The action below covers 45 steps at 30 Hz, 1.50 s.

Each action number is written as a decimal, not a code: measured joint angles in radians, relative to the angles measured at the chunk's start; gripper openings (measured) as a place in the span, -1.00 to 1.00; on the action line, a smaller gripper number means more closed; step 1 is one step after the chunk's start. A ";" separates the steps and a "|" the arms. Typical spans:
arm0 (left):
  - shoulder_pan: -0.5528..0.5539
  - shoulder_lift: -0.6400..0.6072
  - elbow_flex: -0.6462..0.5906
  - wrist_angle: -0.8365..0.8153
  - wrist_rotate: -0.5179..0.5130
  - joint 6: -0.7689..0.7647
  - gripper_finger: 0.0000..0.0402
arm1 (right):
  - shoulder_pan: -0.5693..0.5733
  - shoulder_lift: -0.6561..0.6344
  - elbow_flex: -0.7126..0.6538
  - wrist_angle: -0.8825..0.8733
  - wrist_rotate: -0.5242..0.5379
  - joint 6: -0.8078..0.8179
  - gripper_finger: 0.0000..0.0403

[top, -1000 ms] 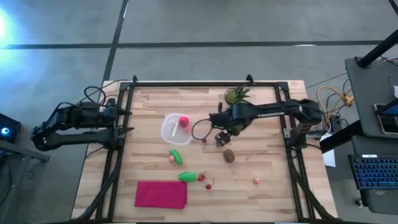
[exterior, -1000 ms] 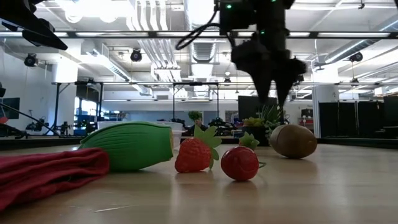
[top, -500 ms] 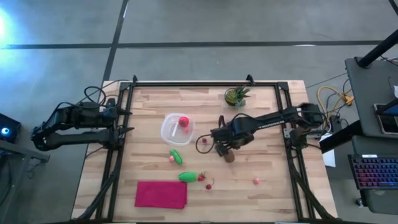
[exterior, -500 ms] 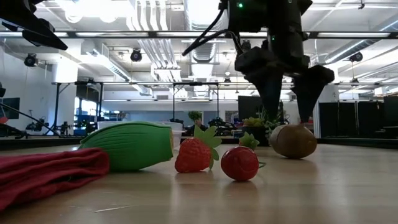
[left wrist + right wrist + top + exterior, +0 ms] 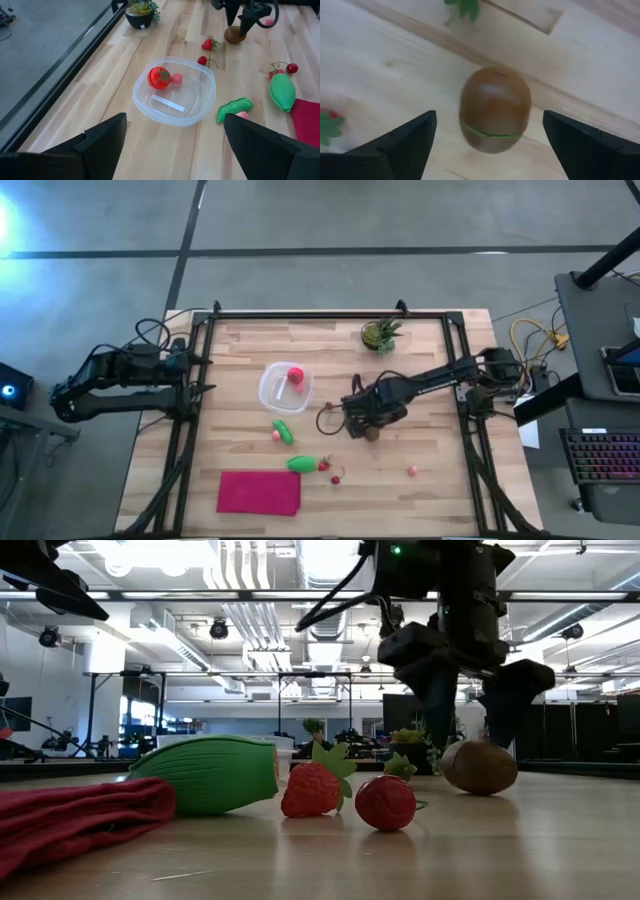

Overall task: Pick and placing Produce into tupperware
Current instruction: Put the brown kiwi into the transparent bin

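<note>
Straddling the kiwi with parted fingers

Hanging low over mid-table, the right gripper (image 5: 368, 426) spreads its fingers on either side of the brown kiwi (image 5: 494, 109), which lies on the wood, ungrasped. Left of it sits the tupperware (image 5: 174, 90), holding a red tomato (image 5: 159, 77) and a pink piece. Parked above the table's left edge, the left gripper (image 5: 170, 137) is spread wide.

I see my table (image 5: 430, 360) from straight overhead and level from its surface, while my right wrist camera hangs close above the kiwi (image 5: 494, 109), also visible low (image 5: 480, 767).
</note>
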 joint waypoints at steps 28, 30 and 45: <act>0.000 0.000 0.000 0.002 -0.002 0.000 0.59 | 0.008 0.000 -0.108 0.120 0.016 -0.011 0.37; 0.000 0.000 0.000 0.002 -0.002 0.000 0.59 | 0.008 0.000 -0.105 0.115 0.009 -0.015 0.31; 0.000 0.000 0.000 0.005 -0.005 0.000 0.59 | -0.008 0.000 0.066 0.122 0.006 -0.119 0.27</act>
